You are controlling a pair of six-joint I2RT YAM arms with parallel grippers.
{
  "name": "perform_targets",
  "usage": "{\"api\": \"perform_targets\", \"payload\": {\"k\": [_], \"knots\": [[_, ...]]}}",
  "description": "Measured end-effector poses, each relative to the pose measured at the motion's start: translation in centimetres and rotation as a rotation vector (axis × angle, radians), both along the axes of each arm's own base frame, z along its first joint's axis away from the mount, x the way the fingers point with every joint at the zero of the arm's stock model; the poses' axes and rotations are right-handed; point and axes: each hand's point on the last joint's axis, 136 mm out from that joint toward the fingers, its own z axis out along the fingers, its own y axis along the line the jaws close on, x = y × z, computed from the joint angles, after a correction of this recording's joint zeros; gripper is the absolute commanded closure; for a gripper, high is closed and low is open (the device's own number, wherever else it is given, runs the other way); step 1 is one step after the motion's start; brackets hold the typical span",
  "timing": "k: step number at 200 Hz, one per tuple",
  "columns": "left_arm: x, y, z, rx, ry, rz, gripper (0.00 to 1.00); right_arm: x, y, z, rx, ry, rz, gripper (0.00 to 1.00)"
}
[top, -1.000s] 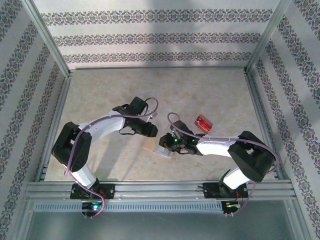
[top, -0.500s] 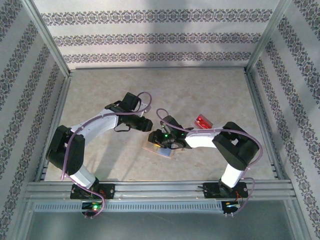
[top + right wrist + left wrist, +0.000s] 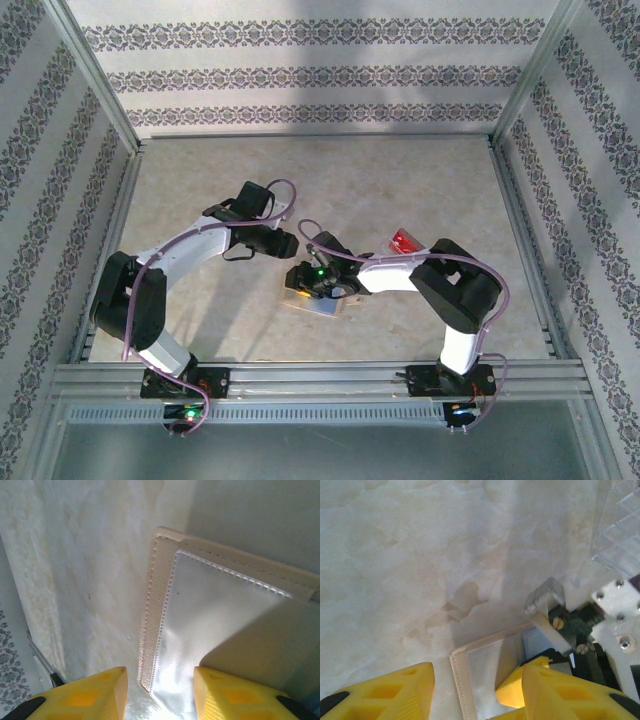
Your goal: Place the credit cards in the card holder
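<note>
The card holder (image 3: 220, 610) lay opened flat on the table (image 3: 400, 170), near its front middle, between the two arms. Its outside was tan-beige with fine stitching along the rim. Its inside was lined in a pale silvery lilac, edged by a dotted seam and catching a soft sheen.

The right gripper (image 3: 159, 680) hung directly over it, yellow fingers (image 3: 85, 695) spread apart to either side of the lining's long edge, with nothing pinched between them. The left gripper (image 3: 477, 677) hovered just beside it, above one corner of the holder, jaws likewise released and empty.

A red credit card (image 3: 403, 241) lay further back and to the right, apart from the holder, just behind the right arm.

The tabletop was cream and marbled like stone, with faint brownish stains. Wallpaper (image 3: 300, 75) in floral bands lined three sides, and aluminium rails (image 3: 320, 378) ran along the near edge.
</note>
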Motion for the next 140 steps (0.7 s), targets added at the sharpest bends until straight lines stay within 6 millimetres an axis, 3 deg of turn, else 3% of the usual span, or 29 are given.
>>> {"api": "perform_targets", "payload": {"k": [41, 80, 115, 140], "knots": [[0.0, 0.0, 0.1, 0.004, -0.012, -0.011, 0.48, -0.7, -1.1, 1.3, -0.049, -0.014, 0.018, 0.57], [-0.2, -0.1, 0.9, -0.008, -0.042, -0.036, 0.46, 0.0, -2.3, 5.4, -0.05, -0.104, 0.019, 0.56], [-0.7, -0.1, 2.1, -0.024, -0.086, -0.072, 0.38, 1.0, -4.9, 7.3, -0.079, -0.15, -0.026, 0.55], [-0.9, -0.4, 2.9, -0.036, -0.105, -0.104, 0.38, 1.6, -8.0, 8.4, -0.136, -0.178, -0.065, 0.49]]}}
